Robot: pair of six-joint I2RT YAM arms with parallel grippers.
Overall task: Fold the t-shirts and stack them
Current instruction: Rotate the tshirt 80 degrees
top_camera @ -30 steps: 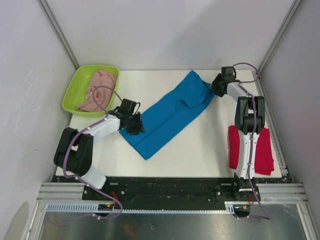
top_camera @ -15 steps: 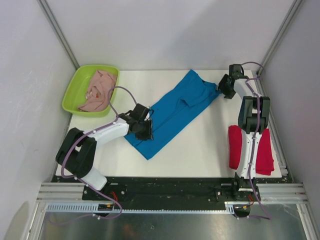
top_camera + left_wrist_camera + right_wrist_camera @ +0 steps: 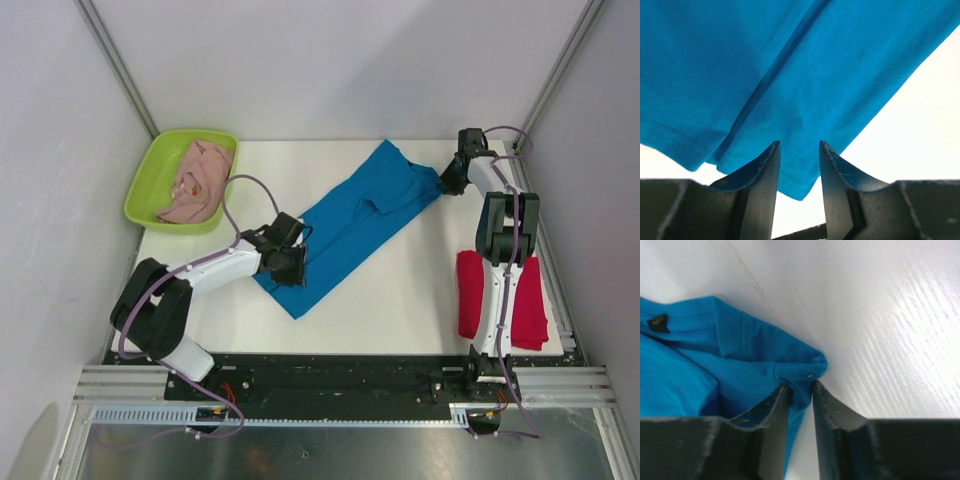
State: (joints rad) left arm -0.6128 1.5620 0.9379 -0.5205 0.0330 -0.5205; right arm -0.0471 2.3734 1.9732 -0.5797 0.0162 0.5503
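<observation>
The bright blue t-shirt [image 3: 350,225] lies stretched in a long diagonal band across the white table [image 3: 400,290]. My right gripper [image 3: 448,182] is shut on its bunched far-right corner, seen in the right wrist view [image 3: 799,387] with cloth [image 3: 685,375] pinched between the jaws. My left gripper [image 3: 290,262] is over the shirt's near-left end, jaws apart [image 3: 799,147] above the hem [image 3: 790,65]. The red t-shirt [image 3: 527,300] lies folded at the right edge, partly under the right arm. The pale pink t-shirt [image 3: 198,180] lies crumpled in the tray.
The lime-green tray [image 3: 150,170] stands at the far left corner of the table. Grey walls and metal posts close in the table on the left, back and right. The right arm's links stand over the red shirt.
My right gripper has pulled the blue shirt's corner to the right, stretching the cloth. My left gripper has moved right and a little nearer, onto the shirt's near-left end.
</observation>
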